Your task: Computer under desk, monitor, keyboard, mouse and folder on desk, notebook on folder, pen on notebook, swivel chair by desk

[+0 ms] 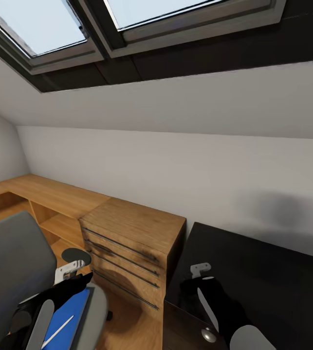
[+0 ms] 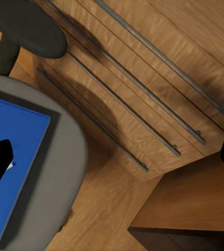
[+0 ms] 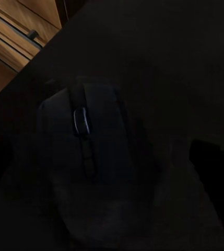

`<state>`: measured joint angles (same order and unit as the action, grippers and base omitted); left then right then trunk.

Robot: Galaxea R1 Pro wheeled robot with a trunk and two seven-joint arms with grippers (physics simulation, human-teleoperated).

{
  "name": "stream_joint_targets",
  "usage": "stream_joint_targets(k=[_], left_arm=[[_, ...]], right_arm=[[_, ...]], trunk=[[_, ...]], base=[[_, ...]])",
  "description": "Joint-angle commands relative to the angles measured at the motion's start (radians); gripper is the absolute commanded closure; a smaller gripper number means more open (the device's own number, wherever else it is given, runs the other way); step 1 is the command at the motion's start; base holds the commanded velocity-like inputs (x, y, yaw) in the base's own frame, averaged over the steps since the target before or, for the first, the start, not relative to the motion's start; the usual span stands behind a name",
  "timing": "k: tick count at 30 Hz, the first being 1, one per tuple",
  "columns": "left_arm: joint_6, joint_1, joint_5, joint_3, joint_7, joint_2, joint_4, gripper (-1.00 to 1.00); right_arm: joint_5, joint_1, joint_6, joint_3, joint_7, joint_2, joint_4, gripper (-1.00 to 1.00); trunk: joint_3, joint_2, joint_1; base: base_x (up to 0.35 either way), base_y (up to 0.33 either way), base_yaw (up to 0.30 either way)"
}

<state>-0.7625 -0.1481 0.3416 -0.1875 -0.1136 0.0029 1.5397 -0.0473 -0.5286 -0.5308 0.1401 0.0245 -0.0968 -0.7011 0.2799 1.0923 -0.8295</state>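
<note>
Mouse rests on black desk below right gripper, jaw state unclear; left gripper apart near folder's edge, holding still.

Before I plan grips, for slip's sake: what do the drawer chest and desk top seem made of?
The light drawer chest looks like matte wood or veneer, by its visible grain, with thin metal-looking bar handles. The black desk top looks smooth and slightly glossy, perhaps laminate; its material is unclear.

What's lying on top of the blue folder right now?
A white pen lies on the folder, which rests on the swivel chair seat. The left arm covers the folder's near part.
</note>
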Motion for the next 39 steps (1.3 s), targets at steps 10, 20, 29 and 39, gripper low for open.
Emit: stream_joint_targets(k=[10,20,29,39], left_arm=[[-0.004,-0.001,0.01,0.0,-0.009,0.0,0.002,-1.0],[-0.004,-0.001,0.01,0.0,-0.011,0.0,0.002,-1.0],[-0.003,-0.001,0.01,0.0,-0.011,0.0,0.001,-1.0],[-0.003,-0.001,0.01,0.001,-0.011,0.0,-0.001,-1.0]], right_arm=[[-0.005,-0.001,-0.006,0.003,0.002,0.0,-0.004,-1.0],[-0.005,-0.001,-0.007,0.002,0.0,0.002,-0.058,-1.0],[-0.003,0.01,-0.041,0.0,0.001,0.005,-0.311,-1.0],[0.002,0.152,-0.149,-0.019,0.0,0.012,-0.653,-1.0]], trunk=[[-0.024,-0.055,0.031],[-0.055,-0.125,0.069],[-0.068,-0.153,0.084],[-0.068,-0.153,0.084]], base=[[0.0,0.0,0.0],[0.0,0.0,0.0],[0.0,0.0,0.0],[0.0,0.0,0.0]])
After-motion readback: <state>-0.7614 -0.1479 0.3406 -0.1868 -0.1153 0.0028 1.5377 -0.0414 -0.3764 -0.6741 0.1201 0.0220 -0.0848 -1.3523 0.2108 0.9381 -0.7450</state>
